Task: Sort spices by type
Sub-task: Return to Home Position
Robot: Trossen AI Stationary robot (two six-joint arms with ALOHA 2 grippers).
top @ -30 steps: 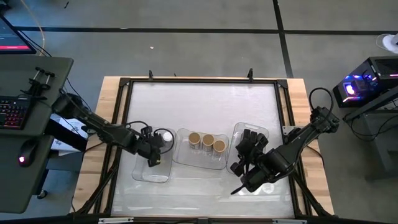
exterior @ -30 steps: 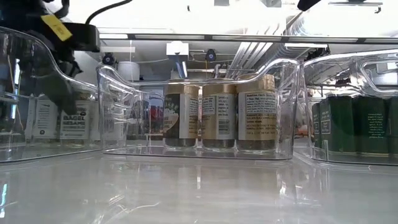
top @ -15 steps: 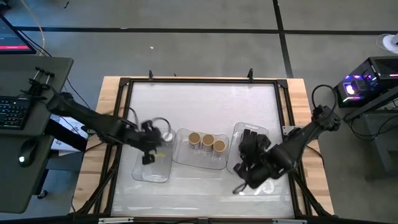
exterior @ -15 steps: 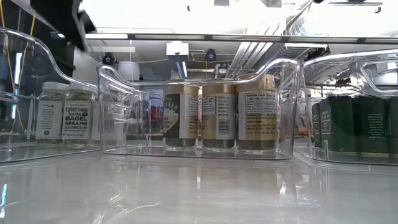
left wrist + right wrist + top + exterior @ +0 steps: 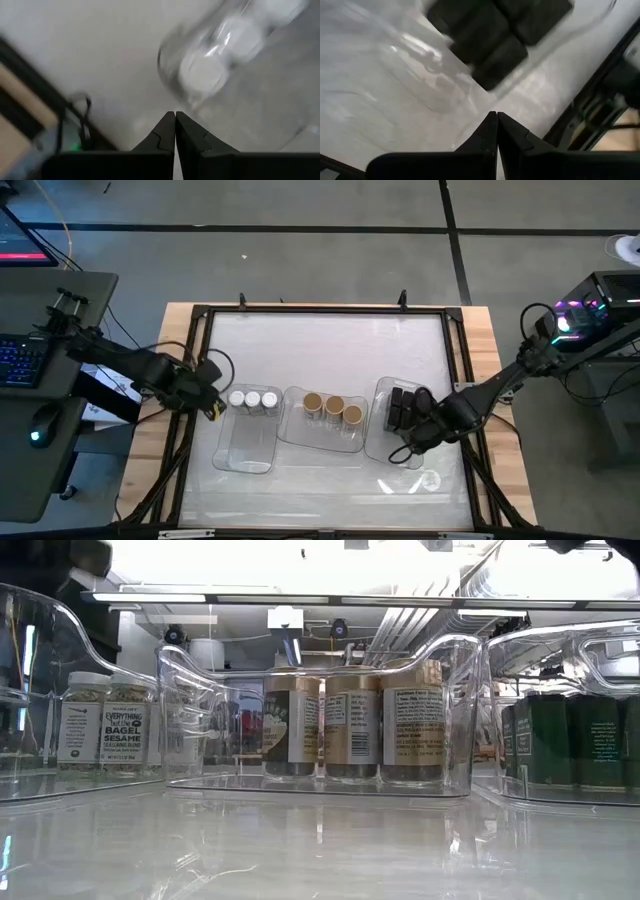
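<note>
Three clear trays stand in a row on the white table. The left tray [image 5: 245,445] holds three white-lidded jars [image 5: 253,399] at its far end. In the middle tray [image 5: 322,430] stand three tan-topped round spices [image 5: 333,406]. The black boxy spices [image 5: 402,406] fill the far end of the right tray [image 5: 395,442]. My left gripper [image 5: 213,409] is shut and empty, raised just left of the jars [image 5: 207,70]. My right gripper [image 5: 400,457] is shut and empty above the right tray, pointing down, just near of the black boxes [image 5: 492,32].
A dark frame [image 5: 190,380] runs round the table, with wooden edges outside it. Free white table lies beyond the trays [image 5: 320,345] and in front of them [image 5: 320,485]. A desk with a keyboard [image 5: 20,355] stands to the left.
My left gripper has risen out of the left tray and drawn back toward the table's left edge, rolling as it went; the white-lidded jars stand uncovered in the tray's far end. My right gripper has turned and moved toward the right edge over the right tray.
</note>
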